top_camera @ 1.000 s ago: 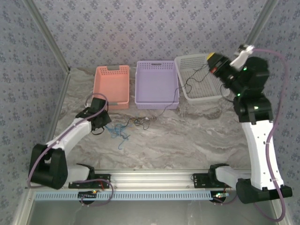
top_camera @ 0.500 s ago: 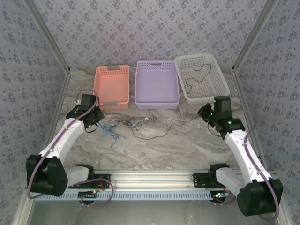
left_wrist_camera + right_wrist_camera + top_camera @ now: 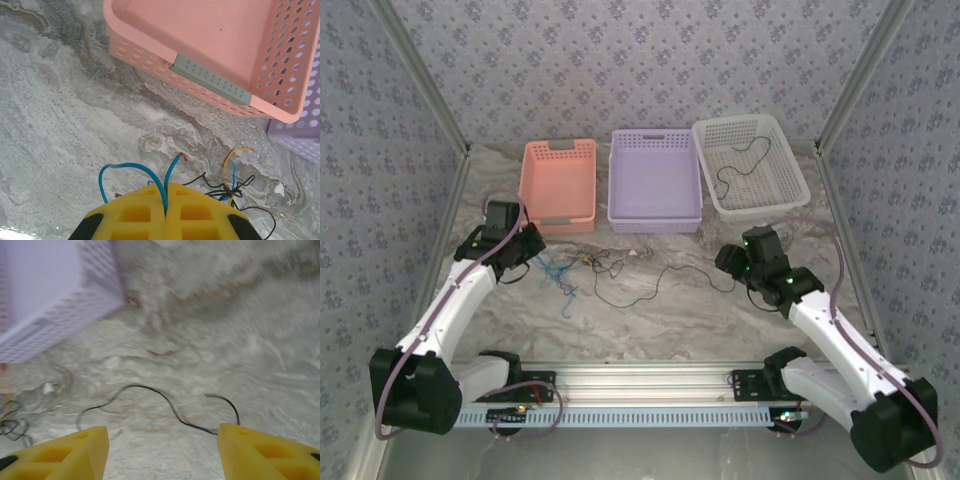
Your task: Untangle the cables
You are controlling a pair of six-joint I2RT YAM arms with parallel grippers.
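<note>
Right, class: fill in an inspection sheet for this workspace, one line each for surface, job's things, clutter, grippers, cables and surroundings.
Surface: grey marbled table.
Job's things: tangle of blue, black and tan cords in front of the pink basket; loose black cord on the table; another cord in the white basket.
Clutter: purple basket, nothing seen inside.
Grippers: left gripper shut on a blue cord; right gripper open over the loose black cord's end.
Cables: purple-grey arm cable along the left arm.
Surroundings: patterned walls; metal rail at the near edge.
</note>
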